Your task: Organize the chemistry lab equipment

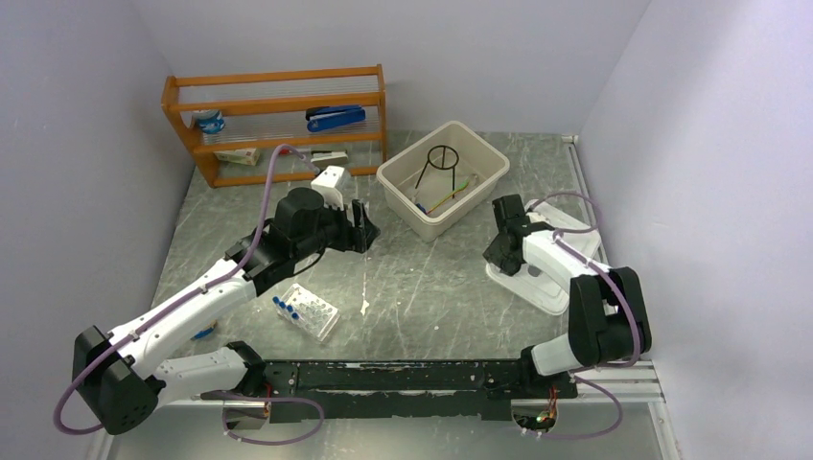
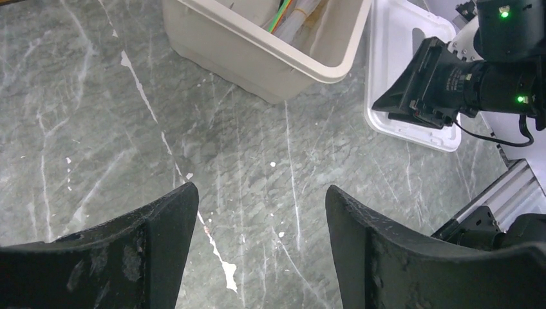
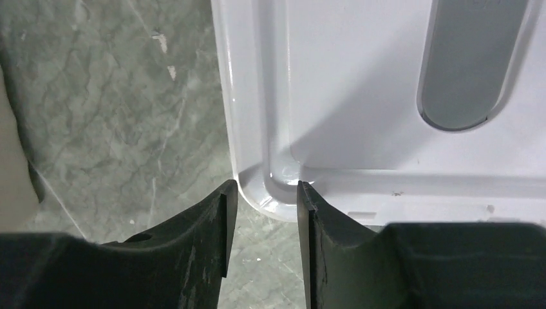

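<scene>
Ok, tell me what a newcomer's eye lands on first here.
The cream plastic bin at centre back, with a black wire tripod standing inside. Next, the flat white plastic tray on the right, the right gripper at its corner, and the orange wooden shelf at back left holding a blue stapler.

We see robot lab cell: plain pale walls (image 1: 479,48), grey marble-pattern tabletop (image 1: 412,278), aluminium rail (image 1: 623,385), black wire tripod (image 1: 442,159).
</scene>
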`<act>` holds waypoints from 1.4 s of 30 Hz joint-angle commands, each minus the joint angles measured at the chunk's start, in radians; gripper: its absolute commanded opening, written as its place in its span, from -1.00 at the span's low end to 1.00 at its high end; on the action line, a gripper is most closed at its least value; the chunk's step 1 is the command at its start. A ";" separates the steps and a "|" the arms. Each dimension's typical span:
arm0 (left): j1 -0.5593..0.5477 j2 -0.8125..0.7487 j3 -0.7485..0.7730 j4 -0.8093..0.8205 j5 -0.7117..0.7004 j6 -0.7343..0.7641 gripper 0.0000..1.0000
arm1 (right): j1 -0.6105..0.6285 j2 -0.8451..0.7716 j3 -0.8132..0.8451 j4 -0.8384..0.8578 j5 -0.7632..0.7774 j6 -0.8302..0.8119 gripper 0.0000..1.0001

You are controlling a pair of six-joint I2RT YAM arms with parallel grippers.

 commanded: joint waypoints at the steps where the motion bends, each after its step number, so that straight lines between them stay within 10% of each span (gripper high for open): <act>1: 0.000 0.000 -0.012 0.069 0.102 0.013 0.51 | 0.009 -0.008 0.114 -0.069 0.109 -0.051 -0.13; 22: -0.028 0.061 -0.066 0.291 0.308 -0.066 0.59 | -0.113 0.397 0.392 -0.043 0.193 -0.223 -0.27; 42: -0.222 0.240 0.044 0.267 0.114 -0.227 0.62 | -0.118 0.217 0.336 -0.020 0.173 -0.177 -1.00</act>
